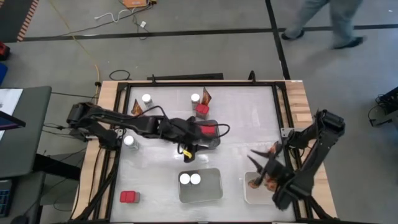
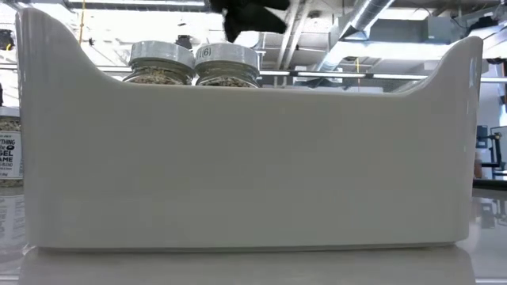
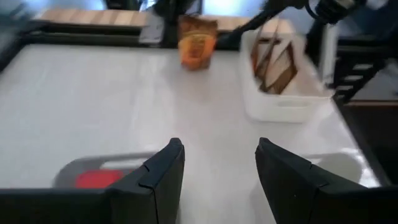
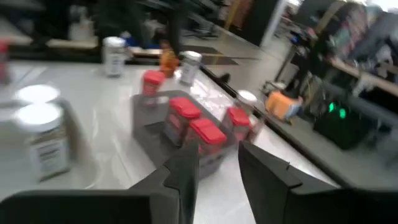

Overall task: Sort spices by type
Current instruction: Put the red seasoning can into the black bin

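My left gripper (image 1: 186,154) (image 3: 221,149) hangs open and empty over the table's middle, beside a grey tray (image 1: 214,142) holding red containers (image 1: 207,130). My right gripper (image 1: 260,163) (image 4: 219,152) is open and empty above the white tray (image 1: 247,194) of orange-brown packets (image 3: 273,65). One more packet (image 3: 198,40) stands on the table by that tray. Two white-lidded jars (image 1: 189,179) (image 2: 194,63) stand in the near grey tray (image 1: 211,193). Loose jars (image 1: 147,98) (image 1: 195,98) (image 1: 130,141), packets (image 1: 137,107) (image 1: 206,95) and red containers (image 1: 202,110) (image 1: 129,196) stand elsewhere on the table.
A dark frame (image 1: 186,79) runs round the table's edges. The low view is mostly filled by the near tray's wall (image 2: 253,158). A person (image 1: 329,18) walks on the floor beyond the far edge. Bare tabletop lies between the trays (image 1: 242,124).
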`<state>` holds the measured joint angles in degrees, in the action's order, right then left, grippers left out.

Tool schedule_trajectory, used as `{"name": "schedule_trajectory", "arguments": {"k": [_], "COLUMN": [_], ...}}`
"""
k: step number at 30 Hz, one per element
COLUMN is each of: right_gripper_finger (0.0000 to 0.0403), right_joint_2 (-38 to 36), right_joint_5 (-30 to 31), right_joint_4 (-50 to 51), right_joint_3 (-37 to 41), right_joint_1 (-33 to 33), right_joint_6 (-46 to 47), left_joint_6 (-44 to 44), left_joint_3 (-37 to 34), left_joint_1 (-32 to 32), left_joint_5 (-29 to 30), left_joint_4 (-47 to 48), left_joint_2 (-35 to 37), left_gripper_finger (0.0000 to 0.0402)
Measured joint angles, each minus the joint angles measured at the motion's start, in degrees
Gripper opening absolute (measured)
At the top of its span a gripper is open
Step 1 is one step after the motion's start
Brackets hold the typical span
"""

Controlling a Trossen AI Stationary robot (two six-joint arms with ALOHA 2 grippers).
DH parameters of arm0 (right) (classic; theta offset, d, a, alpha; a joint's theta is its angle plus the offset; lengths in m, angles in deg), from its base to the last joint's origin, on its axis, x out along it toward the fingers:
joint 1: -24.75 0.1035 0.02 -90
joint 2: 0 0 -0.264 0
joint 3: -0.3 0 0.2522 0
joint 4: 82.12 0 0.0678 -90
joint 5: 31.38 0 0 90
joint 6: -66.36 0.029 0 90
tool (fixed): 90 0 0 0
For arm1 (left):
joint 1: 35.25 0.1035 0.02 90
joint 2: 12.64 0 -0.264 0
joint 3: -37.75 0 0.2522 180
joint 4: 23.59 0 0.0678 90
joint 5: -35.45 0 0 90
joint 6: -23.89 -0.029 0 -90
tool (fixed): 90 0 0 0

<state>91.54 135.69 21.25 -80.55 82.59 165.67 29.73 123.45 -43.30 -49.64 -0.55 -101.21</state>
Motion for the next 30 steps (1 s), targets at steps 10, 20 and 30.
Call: {"name": "schedule_trajectory", "arguments": {"k": [10, 20, 30], "right_gripper_finger": [0.0144, 0.0144, 0.0144], "right_joint_2": [-12.82, -24.28, -32.96], "right_joint_5": [5.48, 2.53, -19.30], "right_joint_4": [-1.26, -17.24, -58.33], "right_joint_3": [18.32, 18.97, 18.97], "right_joint_1": [-4.35, -7.13, -23.64], "right_joint_6": [21.74, -5.89, -63.45], "left_joint_6": [2.95, 10.63, 8.38], "left_joint_3": [-1.24, -17.94, -30.45], "left_joint_1": [-6.62, -4.22, -3.33], "left_joint_5": [17.39, 20.12, 21.70], "left_joint_4": [8.10, -4.11, -17.14], "left_joint_2": [1.36, 8.48, 20.43], "left_gripper_finger": [0.0190, 0.0190, 0.0190]}}
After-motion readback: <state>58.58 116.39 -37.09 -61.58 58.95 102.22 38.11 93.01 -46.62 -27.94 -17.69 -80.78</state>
